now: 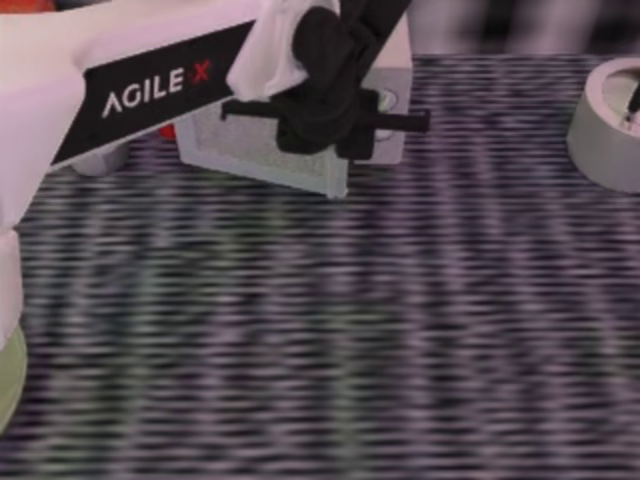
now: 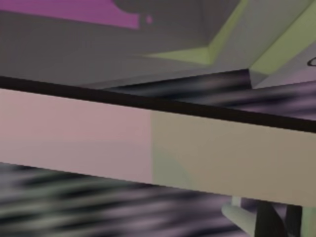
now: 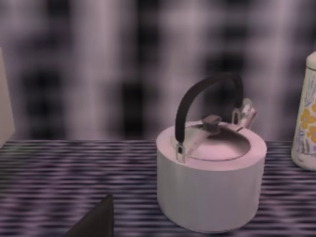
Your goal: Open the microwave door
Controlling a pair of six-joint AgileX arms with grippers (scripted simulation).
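**Swing the door wider on its arc**

Top view: the left tool (image 1: 335, 120) sits over the microwave door (image 1: 262, 150), ajar at the microwave (image 1: 392, 85), far centre; grip cannot be told.

Left wrist: only door edge close up.

Right wrist: a kettle, a flowered jug and a box edge; right tool only a fingertip.

Pull along the hinge's curve.

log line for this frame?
left arm: over microwave | microwave door: swung partly open | right arm: only fingertip visible | kettle: untouched

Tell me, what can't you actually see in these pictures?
- Left gripper: top view, its black wrist hides the fingers.
- Light grey boxy microwave: top view, mostly under the white arm; knobs barely visible.
- Mesh-windowed grey microwave door: handle hidden.
- Right gripper: only a dark fingertip shows, in the right wrist view.
- Grey round kettle: cut by the right edge.
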